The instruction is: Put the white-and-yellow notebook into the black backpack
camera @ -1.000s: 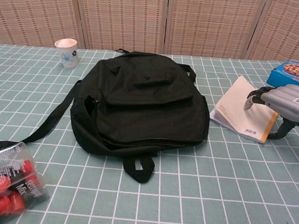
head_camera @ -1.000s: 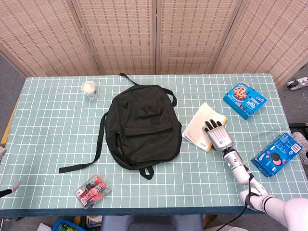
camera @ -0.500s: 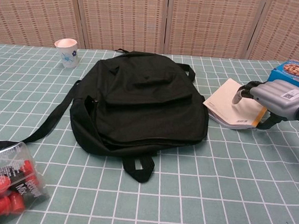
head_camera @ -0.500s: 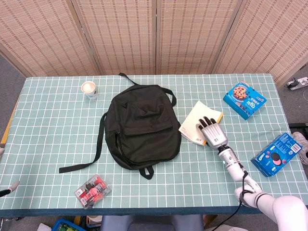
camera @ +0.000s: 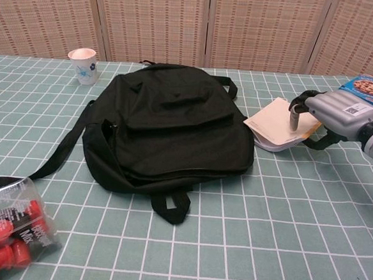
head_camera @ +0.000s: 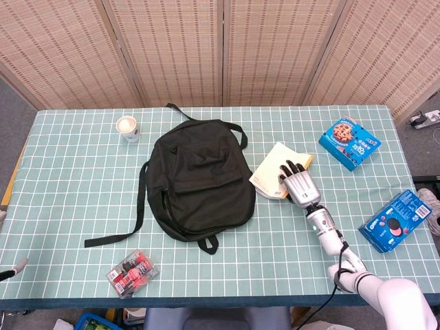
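Note:
The black backpack (head_camera: pixel 199 182) (camera: pixel 168 129) lies flat in the middle of the table, its zipper running down its left side. The white-and-yellow notebook (head_camera: pixel 270 174) (camera: pixel 272 122) lies tilted against the backpack's right edge. My right hand (head_camera: pixel 299 185) (camera: pixel 332 115) holds the notebook at its right end. Its fingers (camera: pixel 295 115) curl over the cover and the thumb hooks in below. The left hand shows only at the left edge of the head view.
A paper cup (head_camera: pixel 127 128) (camera: pixel 83 65) stands at the back left. A blue cookie box (head_camera: pixel 349 142) (camera: pixel 369 85) and an Oreo box (head_camera: pixel 399 220) lie on the right. A clear pack of red items (head_camera: pixel 132 273) (camera: pixel 7 230) sits front left, near a loose backpack strap (head_camera: pixel 113 237).
My right hand has moved left and away from me with the notebook, bringing it against the backpack. The backpack has been nudged slightly left.

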### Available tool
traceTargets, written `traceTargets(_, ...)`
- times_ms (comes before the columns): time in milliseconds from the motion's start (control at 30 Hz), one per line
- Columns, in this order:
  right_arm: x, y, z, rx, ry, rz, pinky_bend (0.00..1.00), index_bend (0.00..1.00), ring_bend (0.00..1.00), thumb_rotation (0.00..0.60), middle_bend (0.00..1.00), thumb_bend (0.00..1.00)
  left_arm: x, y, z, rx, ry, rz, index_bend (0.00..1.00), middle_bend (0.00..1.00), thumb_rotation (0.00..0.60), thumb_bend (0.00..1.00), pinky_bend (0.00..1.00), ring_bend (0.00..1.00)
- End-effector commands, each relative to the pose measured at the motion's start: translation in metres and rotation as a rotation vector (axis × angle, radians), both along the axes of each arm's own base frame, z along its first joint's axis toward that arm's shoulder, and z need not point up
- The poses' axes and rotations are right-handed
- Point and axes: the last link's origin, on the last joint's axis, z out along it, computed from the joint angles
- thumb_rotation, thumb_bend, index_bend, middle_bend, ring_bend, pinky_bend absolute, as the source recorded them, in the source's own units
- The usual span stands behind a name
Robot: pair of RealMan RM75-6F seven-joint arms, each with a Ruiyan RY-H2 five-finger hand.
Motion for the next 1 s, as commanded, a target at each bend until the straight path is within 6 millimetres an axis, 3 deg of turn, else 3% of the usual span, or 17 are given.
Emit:
traceTargets(33,0.0,-0.001,-0.002,-0.006,-0.013,-0.003,0.21,0.52,0.13,0.6,0.25,0.34,0.0,0.0,0.0,0.0,-0.001,-0.001,0.07,0.07,0.6,0.14,0.08,0.14)
traceTargets(300,-0.001,-0.003,-0.001,-0.022,-0.026,-0.002,0.21,0.65,0.17,0.6,0.31,0.35,0.0,0.002,0.001,-0.002,0.005,-0.003,0.07,0.07,0.6,0.14,0.08,0.14)
traceTargets(567,0.001,-0.002,0.013,-0.079,-0.044,0.04,0.21,0.71,0.18,0.6,0.33,0.36,0.004,0.012,0.007,-0.016,0.037,-0.035,0.07,0.07,0.6,0.14,0.08,0.14)
traceTargets(1000,0.005,0.014,0.097,-0.319,-0.054,0.208,0.21,0.74,0.18,0.6,0.34,0.37,0.022,0.07,0.013,-0.129,0.08,-0.162,0.09,0.07,0.6,0.14,0.08,0.14)
